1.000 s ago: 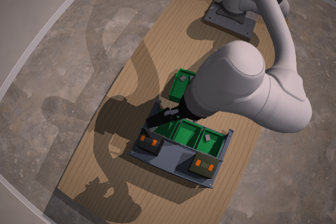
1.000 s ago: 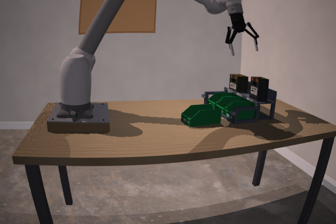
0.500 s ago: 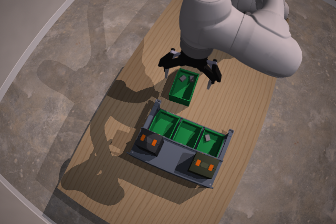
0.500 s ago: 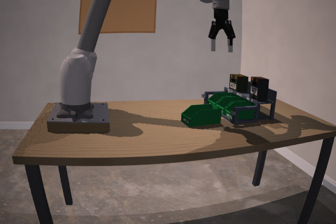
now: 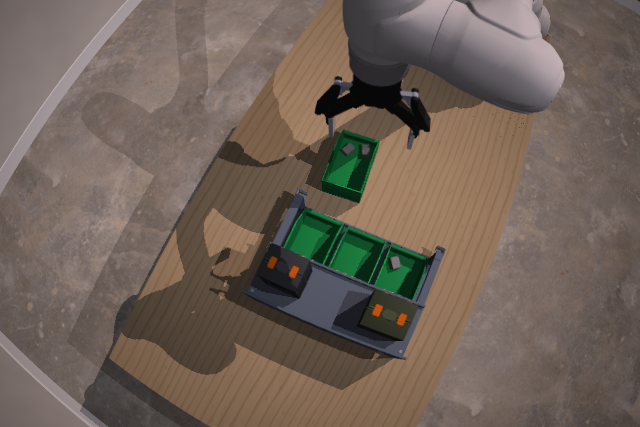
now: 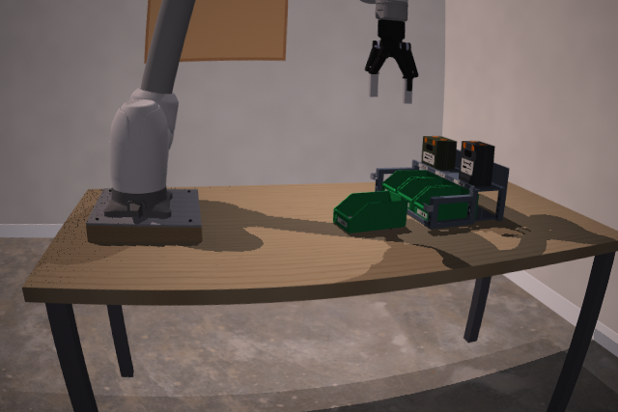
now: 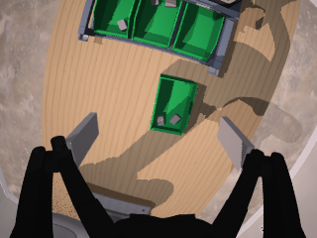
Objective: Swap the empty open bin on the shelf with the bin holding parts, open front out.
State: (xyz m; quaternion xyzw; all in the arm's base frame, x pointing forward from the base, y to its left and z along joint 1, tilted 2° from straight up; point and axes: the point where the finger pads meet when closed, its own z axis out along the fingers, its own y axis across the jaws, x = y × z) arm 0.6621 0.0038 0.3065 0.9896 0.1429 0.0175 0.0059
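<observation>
A green open bin [image 5: 347, 169] [image 6: 377, 212] [image 7: 174, 101] stands upright on the table in front of the shelf [image 5: 330, 290] [image 7: 225, 46], with two grey parts inside near its low front. Three green bins stand side by side in the shelf's lower row. The empty one [image 5: 312, 236] [image 7: 199, 32] is at the end under the black box. The middle bin [image 5: 356, 255] [image 7: 156, 25] and the far-end bin [image 5: 399, 280] [image 7: 110, 15] hold grey parts. My gripper [image 5: 370, 137] [image 6: 390, 94] [image 7: 158, 125] is wide open and empty, high above the table bin.
A black box [image 5: 284, 275] [image 6: 476, 165] and an olive box [image 5: 388, 314] [image 6: 438, 153] with orange latches stand on the shelf's upper board. Side rails flank the bin row. The robot's base plate [image 6: 184, 206] is at the table's other end.
</observation>
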